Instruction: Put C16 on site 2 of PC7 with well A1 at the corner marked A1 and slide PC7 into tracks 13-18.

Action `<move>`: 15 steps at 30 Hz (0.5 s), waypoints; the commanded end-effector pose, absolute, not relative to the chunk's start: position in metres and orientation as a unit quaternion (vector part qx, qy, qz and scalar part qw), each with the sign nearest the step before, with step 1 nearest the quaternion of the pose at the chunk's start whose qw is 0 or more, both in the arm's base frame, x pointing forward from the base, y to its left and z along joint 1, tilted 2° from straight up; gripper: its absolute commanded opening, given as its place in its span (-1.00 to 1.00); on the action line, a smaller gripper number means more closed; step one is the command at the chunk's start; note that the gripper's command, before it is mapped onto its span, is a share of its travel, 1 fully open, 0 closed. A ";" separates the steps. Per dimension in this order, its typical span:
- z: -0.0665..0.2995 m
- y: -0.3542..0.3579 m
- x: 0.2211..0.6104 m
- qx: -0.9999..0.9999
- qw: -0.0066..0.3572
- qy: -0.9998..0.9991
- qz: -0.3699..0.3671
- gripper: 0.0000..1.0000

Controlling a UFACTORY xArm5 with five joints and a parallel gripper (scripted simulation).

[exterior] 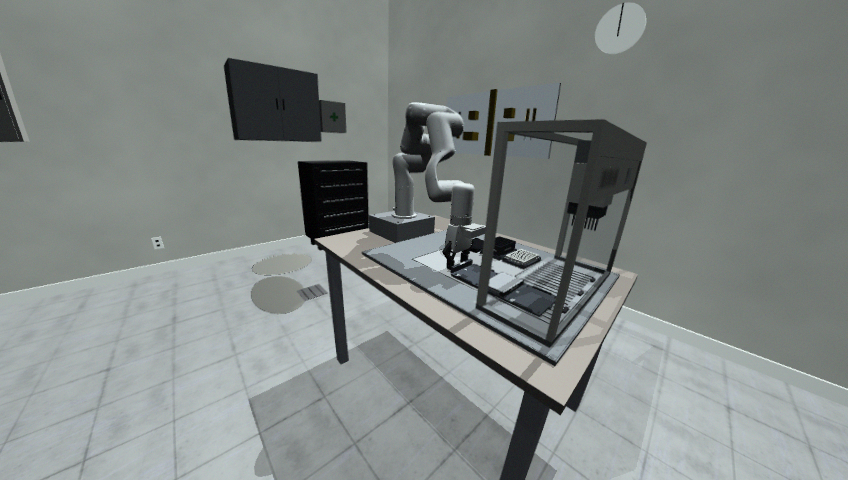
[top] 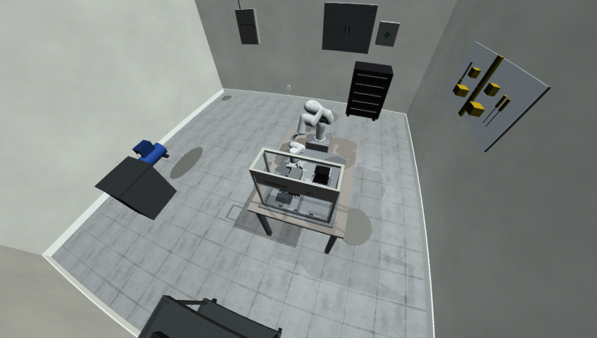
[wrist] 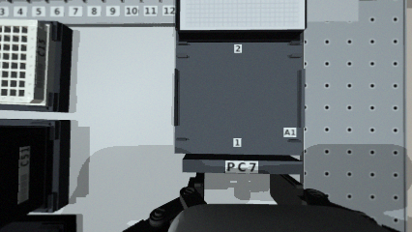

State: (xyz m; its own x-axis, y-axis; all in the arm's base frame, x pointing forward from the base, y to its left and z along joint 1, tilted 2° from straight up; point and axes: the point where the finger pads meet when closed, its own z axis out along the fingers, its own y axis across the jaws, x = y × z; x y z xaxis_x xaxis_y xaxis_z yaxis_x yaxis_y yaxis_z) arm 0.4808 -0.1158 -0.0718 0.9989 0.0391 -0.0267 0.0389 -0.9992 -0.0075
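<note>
The dark carrier PC7 [wrist: 239, 97] [exterior: 476, 274] lies nearly straight, with its far part between the instrument's posts. Site 1 is bare. A white plate, in C16's place [wrist: 242, 14] [exterior: 503, 282], lies on site 2; its label and seating cannot be told. My gripper [wrist: 236, 179] [exterior: 458, 261] is open at the near side of the handle, nothing held; whether it touches is unclear. C15 [wrist: 15, 65] [exterior: 521, 256] and C51 [wrist: 24, 169] are in their nests on the left. The carrier's left edge lies just right of number 12 in the wrist view. Its fit in the tracks and the lamp cannot be made out.
The instrument's frame [exterior: 492, 214] stands over the rails [exterior: 565, 278], with a pipetting head [exterior: 586, 211] hanging inside. A perforated plate [wrist: 360, 97] lies right of the carrier. The number strip [wrist: 103, 19] crosses ahead. Part of nest S1 [wrist: 53, 221] shows at lower left.
</note>
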 end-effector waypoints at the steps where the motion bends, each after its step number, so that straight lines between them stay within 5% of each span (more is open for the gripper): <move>1: -0.070 -0.116 0.486 -1.000 0.003 -0.020 0.011 0.62; 15: -0.071 -0.116 0.498 -1.000 0.003 -0.020 0.011 0.62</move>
State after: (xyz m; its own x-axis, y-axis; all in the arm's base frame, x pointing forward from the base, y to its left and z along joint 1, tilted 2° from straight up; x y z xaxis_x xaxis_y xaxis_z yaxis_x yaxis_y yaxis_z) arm 0.4949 -0.1153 -0.0722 0.9989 0.0392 -0.0265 0.0390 -0.9992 -0.0072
